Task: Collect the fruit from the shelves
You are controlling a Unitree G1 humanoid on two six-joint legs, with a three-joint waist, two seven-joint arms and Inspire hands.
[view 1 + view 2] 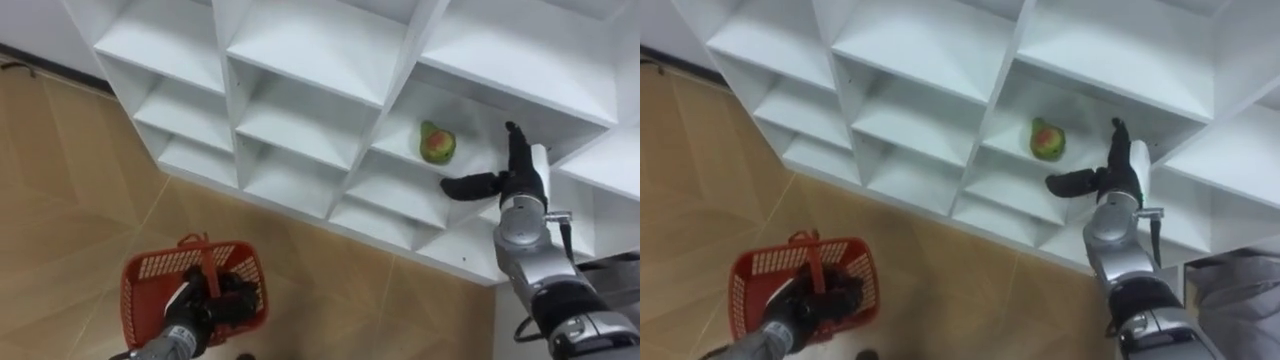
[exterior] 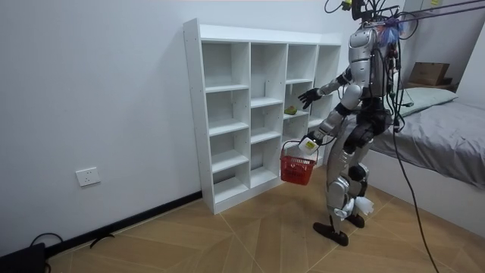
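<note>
While the left hand (image 1: 197,303) grips the basket (image 1: 140,266), the open, empty right hand (image 1: 520,176) should cup the fruit (image 1: 437,143) gently.

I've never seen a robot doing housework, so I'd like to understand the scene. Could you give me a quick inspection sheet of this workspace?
Surface: white shelf unit with open compartments, standing against the wall on a wooden floor.
Job's things: one green and reddish fruit lies in a compartment; a red basket hangs low beside the robot.
Clutter: nothing seen.
Hands: left hand is closed on the basket's handle; right hand is open, raised in front of the fruit's compartment and not touching the fruit.
Cables: a dark cable lies on the floor by the wall.
Surroundings: a bed behind the robot and a wall socket.
</note>
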